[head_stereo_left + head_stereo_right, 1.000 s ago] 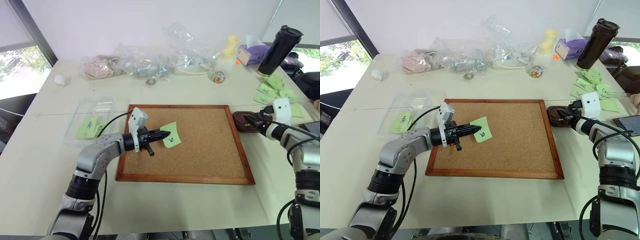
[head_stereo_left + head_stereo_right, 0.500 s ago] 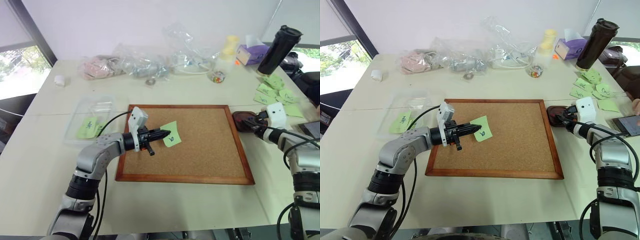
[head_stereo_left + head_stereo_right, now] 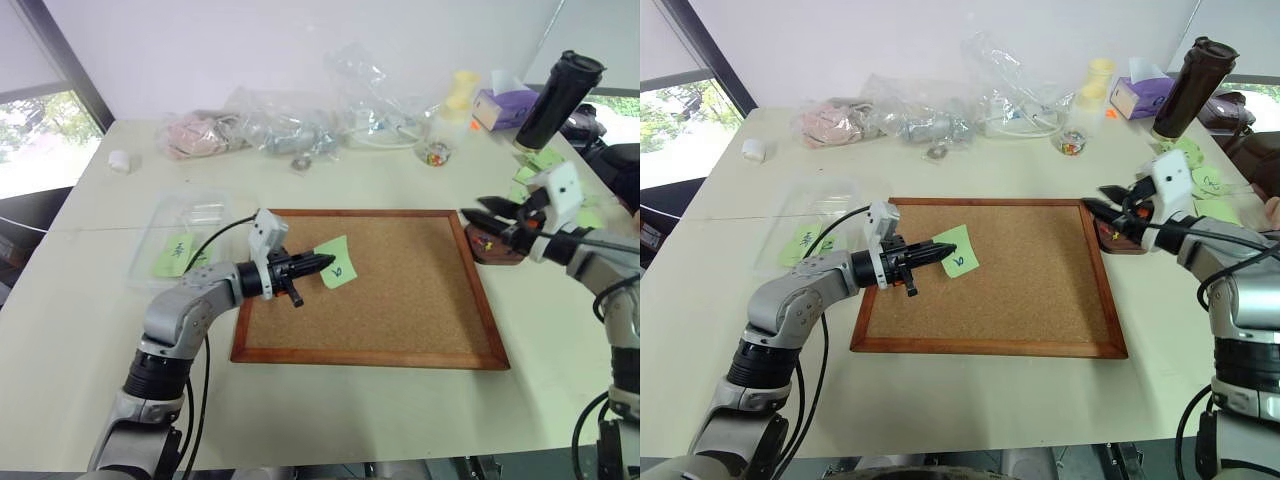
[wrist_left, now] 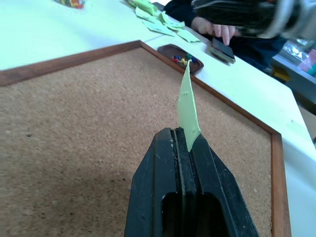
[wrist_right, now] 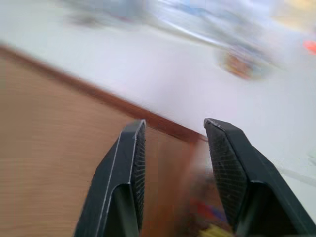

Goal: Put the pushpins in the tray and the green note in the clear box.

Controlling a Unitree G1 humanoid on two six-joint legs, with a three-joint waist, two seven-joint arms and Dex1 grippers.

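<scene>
Green sticky note point(image 3: 338, 264) w/ a black "9" is pinched at one edge by the clenched left claw point(image 3: 322, 262), held off the wood-framed corkboard point(image 3: 400, 300). Risk – thin paper, small bite; a quick swing toward the clear plastic box point(image 3: 190, 225), behind and left of that claw, could slip it free or fold it. Box already holds another green note. Right claw point(image 3: 1098, 206) is released, empty, just above the small dark wooden tray point(image 4: 181, 52) – coloured pushpins point(image 4: 181, 59) inside.
</scene>
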